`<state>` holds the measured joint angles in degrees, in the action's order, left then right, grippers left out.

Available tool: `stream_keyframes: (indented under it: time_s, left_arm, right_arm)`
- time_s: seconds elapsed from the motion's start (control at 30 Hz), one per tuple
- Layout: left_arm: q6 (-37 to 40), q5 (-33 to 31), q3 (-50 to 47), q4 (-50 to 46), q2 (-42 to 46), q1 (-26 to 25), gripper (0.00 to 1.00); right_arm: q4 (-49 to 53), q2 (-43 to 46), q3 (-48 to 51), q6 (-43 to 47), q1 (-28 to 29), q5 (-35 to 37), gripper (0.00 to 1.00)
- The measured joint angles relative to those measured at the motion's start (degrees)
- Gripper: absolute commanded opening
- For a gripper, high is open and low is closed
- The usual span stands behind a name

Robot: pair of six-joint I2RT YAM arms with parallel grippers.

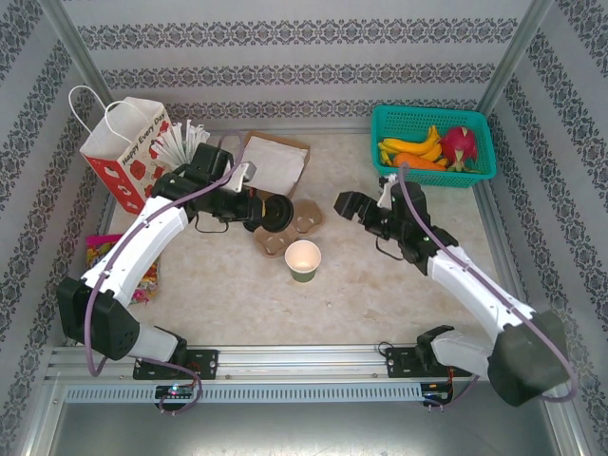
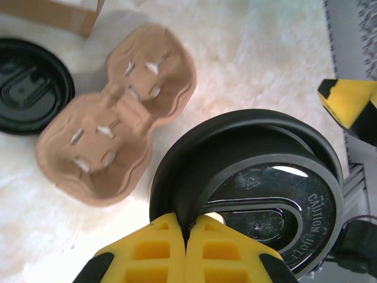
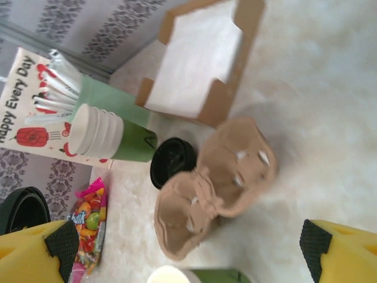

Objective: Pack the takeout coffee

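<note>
Left gripper [image 2: 185,236] clamped on rim of black lid [image 2: 259,194], just beside cardboard carrier [image 2: 112,141]. Right gripper [image 1: 353,205] spread wide, empty, right of carrier. Green cup [image 1: 303,259] lidless, just beside carrier. Likely lidding step; next: centre lid over cup, press down.

Brightness: bright, even and diffuse in all three views; the pale marbled tabletop [image 1: 380,304] is nearly washed out in both wrist views.
Shadows: soft and faint, with a thin one beside the brown moulded-pulp cup carrier [image 2: 112,135].
Glare: a white glint on the glossy round black plastic lid [image 2: 277,200].
Focus: the left wrist view is crisp and the lid's raised lettering is legible; the right wrist view is soft, and the open brown cardboard box [image 3: 203,65] is slightly smeared.
Distortion: in the top view the grey metal corner posts [image 1: 81,57] splay towards the corners.
</note>
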<state>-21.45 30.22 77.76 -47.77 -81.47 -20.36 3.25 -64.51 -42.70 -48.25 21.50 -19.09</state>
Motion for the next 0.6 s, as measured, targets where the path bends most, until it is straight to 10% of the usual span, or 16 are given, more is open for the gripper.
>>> stream_keyframes:
  time_s: [0.6]
  left_arm:
    - [-14.84, -4.39, -3.23, -3.04, -1.75, -11.3, 0.0]
  right_arm:
    - [-4.28, 5.2, 10.95, -14.93, 9.16, -0.04, 0.98]
